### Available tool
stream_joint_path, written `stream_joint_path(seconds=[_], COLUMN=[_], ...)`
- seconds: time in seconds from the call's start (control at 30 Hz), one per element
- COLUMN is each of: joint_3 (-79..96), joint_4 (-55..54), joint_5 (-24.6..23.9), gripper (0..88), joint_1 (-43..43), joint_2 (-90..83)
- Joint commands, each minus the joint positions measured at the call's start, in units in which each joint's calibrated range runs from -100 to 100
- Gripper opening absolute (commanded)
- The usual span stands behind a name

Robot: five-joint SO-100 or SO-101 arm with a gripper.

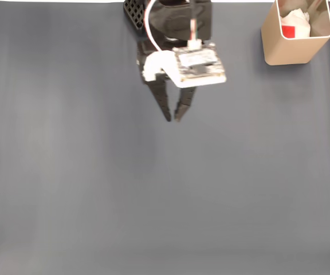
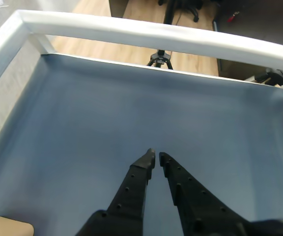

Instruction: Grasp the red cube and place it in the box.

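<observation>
Nearest my wrist camera, the gripper shows two black, tapered, dimpled plastic fingers nearly touching at the tips, clenched on nothing. From the fixed view I see it hanging over the smooth grey-blue mat at about 12 o'clock. Further right, at 1 o'clock, sits the box, tan, thin-walled, round-cornered, with the red cube already inside against something pale and crumpled. I judge the placing done. What could go wrong now: if I swing the arm toward 1 o'clock, a finger could clip that light wall and tip the box, spilling the cube.
</observation>
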Motion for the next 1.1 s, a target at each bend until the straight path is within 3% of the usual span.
stream_joint_path(seconds=[0.0, 0.53, 1.07], joint_3=[6.23, 43.45, 57.23], joint_4=[-2.73, -3.96, 4.32], joint_5=[0.10, -0.68, -1.95], gripper=[0.0, 0.0, 0.0], joint_1=[2.20, 2.13, 2.13], joint_2=[-6.95, -39.10, -50.11])
